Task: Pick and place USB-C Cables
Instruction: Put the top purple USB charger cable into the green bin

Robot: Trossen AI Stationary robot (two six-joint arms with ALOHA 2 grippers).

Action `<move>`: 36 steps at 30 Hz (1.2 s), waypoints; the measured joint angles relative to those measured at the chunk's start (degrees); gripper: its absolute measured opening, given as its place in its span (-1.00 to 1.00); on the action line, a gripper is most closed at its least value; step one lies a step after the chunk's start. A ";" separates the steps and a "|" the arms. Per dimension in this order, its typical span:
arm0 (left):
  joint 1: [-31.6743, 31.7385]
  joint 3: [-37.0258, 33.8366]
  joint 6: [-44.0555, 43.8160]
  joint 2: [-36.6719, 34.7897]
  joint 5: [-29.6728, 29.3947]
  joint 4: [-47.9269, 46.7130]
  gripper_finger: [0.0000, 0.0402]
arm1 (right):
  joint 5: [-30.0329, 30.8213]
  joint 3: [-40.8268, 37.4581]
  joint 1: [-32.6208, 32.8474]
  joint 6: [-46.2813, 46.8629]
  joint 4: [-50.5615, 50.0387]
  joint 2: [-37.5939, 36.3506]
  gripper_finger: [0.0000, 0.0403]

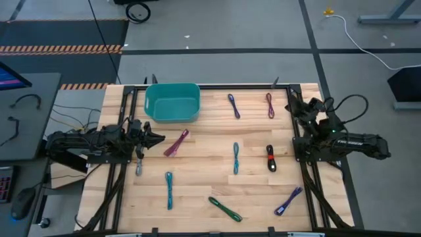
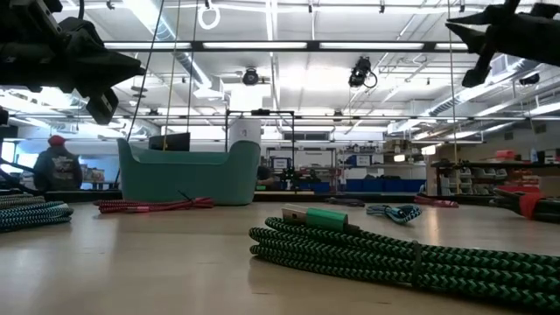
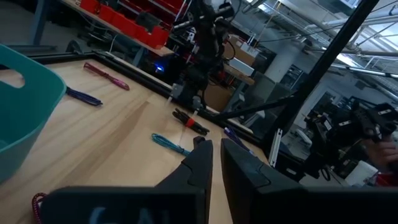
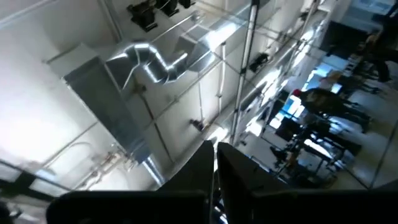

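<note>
A light wooden bench (image 1: 204,164) carries a teal bin (image 1: 172,102) near its far edge, toward the left corner, and the USB-C cables lie spread over the rest of the top.

Two cables lie close to the far edge: a purple-blue cable (image 1: 233,105) and, just beside it toward the right, a magenta cable (image 1: 270,105). A magenta-purple cable (image 1: 176,142) lies on a slant below the bin, nearest the left gripper. At the middle of the bench lies a teal-blue cable (image 1: 235,157), with a red-black cable (image 1: 270,158) to its right. Along the near edge lie another teal-blue cable (image 1: 169,189) on the left, a green cable (image 1: 225,209) in the middle and a purple cable (image 1: 288,201) toward the right corner. A small grey cable (image 1: 139,166) lies at the left edge beside the left arm.

The left gripper (image 1: 156,137) hangs above the left edge of the bench, pointing inward, its fingers (image 3: 199,165) drawn narrow with only a thin gap and nothing between them. The right gripper (image 1: 294,105) is moving over the far right corner, raised and tilted upward, its fingers (image 4: 199,165) nearly together and holding nothing.

A person in a red cap (image 2: 58,166) stands in the room beyond the bench.
</note>
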 joint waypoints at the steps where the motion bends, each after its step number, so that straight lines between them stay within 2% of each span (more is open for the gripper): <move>1: -0.01 0.01 0.00 0.00 0.00 0.03 -0.81 | 0.37 0.77 0.00 0.02 -0.40 0.92 -0.87; 4: -0.01 0.01 0.00 0.00 0.00 0.02 -0.83 | 0.94 4.64 0.00 0.80 -5.91 5.27 -0.87; 10: 0.00 0.01 0.00 0.00 0.00 0.02 -0.83 | -0.25 19.09 -0.06 5.09 -29.65 21.19 -0.87; 15: -0.02 0.02 0.00 0.00 0.00 0.02 -0.80 | -6.37 35.07 -4.57 6.43 -52.83 39.19 -0.92; 18: 0.00 0.01 0.00 0.00 0.00 0.02 -0.80 | -15.33 43.26 -9.57 4.15 -61.88 50.00 -0.96; 20: 0.00 0.00 0.00 0.00 0.00 0.04 -0.82 | -21.77 47.49 -12.67 1.23 -64.32 56.72 -0.96; 22: 0.00 0.01 0.00 0.00 0.00 0.02 -0.83 | -25.32 51.27 -15.25 0.20 -65.84 63.02 -0.94; 26: -0.01 0.01 0.00 0.00 0.00 0.03 -0.84 | -29.65 57.26 -19.62 -2.74 -68.26 73.61 -0.79; 32: -0.01 0.02 0.00 0.00 0.00 0.03 -0.80 | -33.70 65.08 -24.20 -8.61 -71.68 86.08 -0.45; 36: -0.02 0.02 0.00 0.00 0.00 0.04 -0.80 | -40.74 68.48 -26.42 -13.36 -71.90 92.27 -0.28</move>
